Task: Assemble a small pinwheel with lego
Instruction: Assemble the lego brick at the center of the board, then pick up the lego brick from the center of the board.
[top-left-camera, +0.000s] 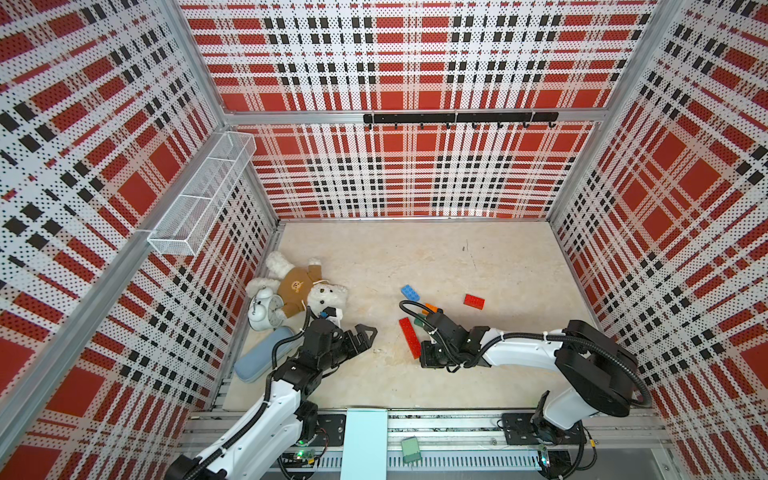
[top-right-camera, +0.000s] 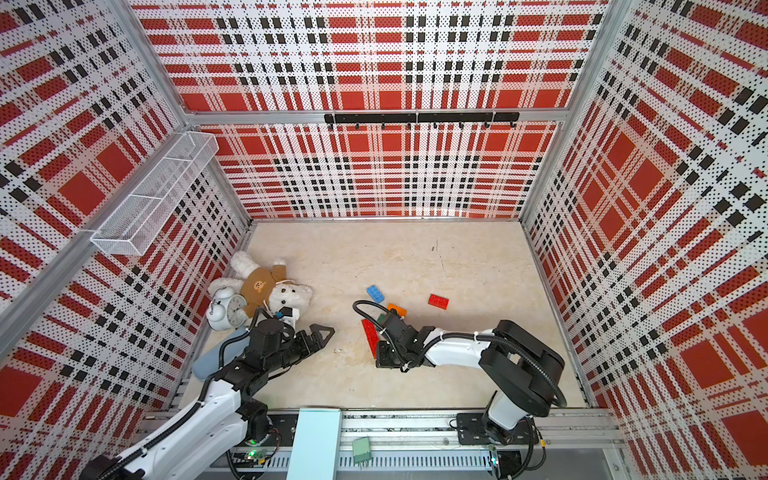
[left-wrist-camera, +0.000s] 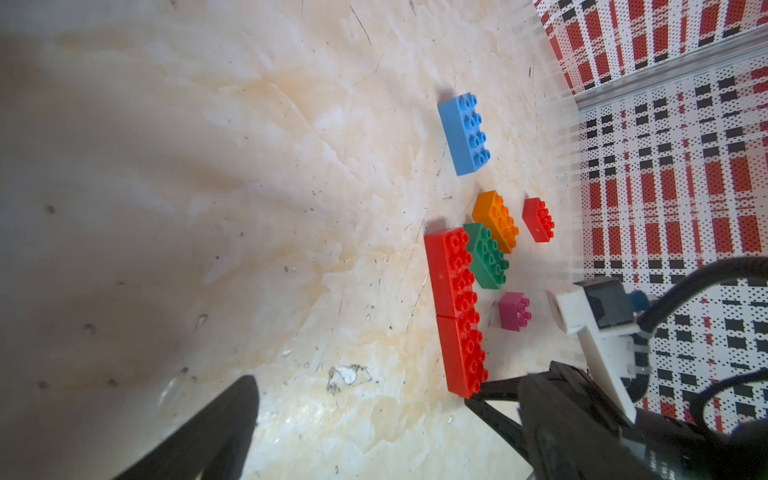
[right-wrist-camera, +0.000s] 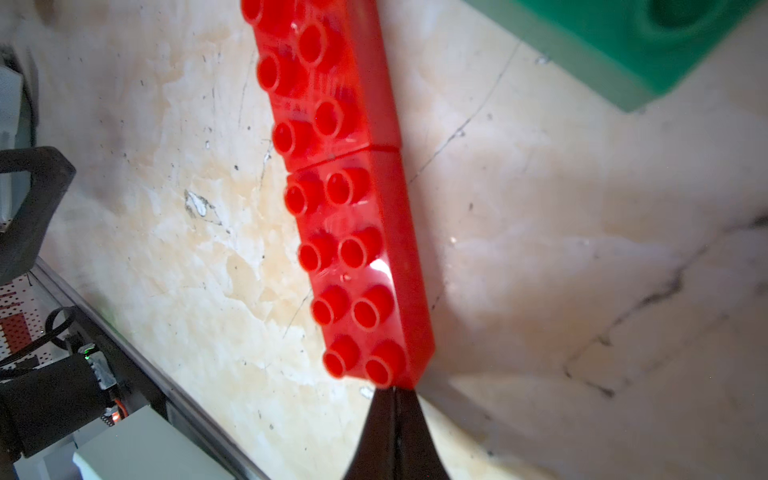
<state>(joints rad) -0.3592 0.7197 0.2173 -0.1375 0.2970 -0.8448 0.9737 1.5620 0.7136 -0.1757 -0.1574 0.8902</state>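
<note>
Black and pressed together on nothing, the right gripper (right-wrist-camera: 395, 400) butted the near end of two red studded plastic bricks (right-wrist-camera: 357, 249) lying end to end. A skewed shove could split that row or jostle the green oblong brick (left-wrist-camera: 487, 257) just beside it, scattering pieces the unbuilt pinwheel needs. Spread wide, the left gripper (top-left-camera: 361, 337) hung well apart.

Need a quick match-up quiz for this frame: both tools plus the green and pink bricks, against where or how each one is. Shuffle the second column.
1. left tool
2. right tool
3. green brick
4. pink brick

a. between the red row and the orange brick
b. shut, tip at the red row's end
c. open, holding nothing
d. beside the red row, touching nothing

Pairs: 1-c, 2-b, 3-a, 4-d
</note>
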